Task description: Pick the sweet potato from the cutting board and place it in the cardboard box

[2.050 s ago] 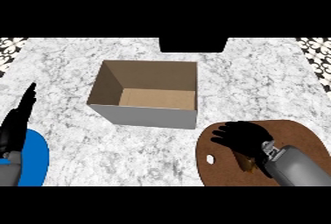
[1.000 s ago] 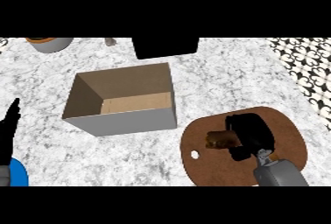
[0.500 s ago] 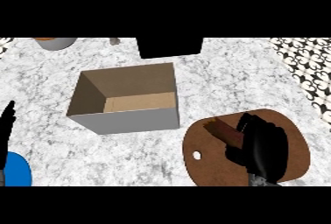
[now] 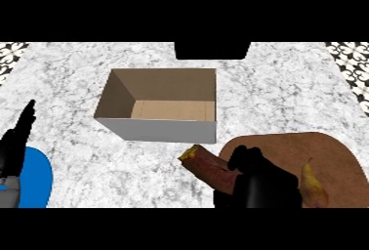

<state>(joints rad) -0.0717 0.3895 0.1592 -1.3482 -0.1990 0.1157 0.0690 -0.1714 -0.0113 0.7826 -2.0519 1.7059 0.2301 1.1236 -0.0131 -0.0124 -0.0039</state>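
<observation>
The robot's black right hand [image 4: 261,184] shows at the view's lower edge, fingers curled round the near end of the reddish-brown, elongated sweet potato [image 4: 204,166], i.e. clamped on it. The potato's far tip, w/ a yellowish patch, juts out past the left rim of the round brown wooden cutting board [image 4: 320,149] and points toward the open, rectangular cardboard box [image 4: 160,131], which sits just beyond it on the white-grey marble counter [image 4: 288,97]. So the potato is in the hand, btwn board and box, near the box's front right corner but not yet over the opening. Whether it is fully clear of the board can't be told, as the hand hides the contact. A thin yellowish item [image 4: 314,184] lies on the board to the right of the hand; what it is can't be made out. The left hand [image 4: 16,146] rests at the view's left edge, fingers straight and pointing up, beside a round blue plate [image 4: 37,178]. The box looks empty inside. Step in hand, prob.: grasp done, carry to the box under way. The next move calls for raising the potato enough to clear the box's front wall, taking it forward and a bit left until it is above the opening, then opening the fingers. The potato is long, so it should be lined up w/ the box to avoid catching the rim.
</observation>
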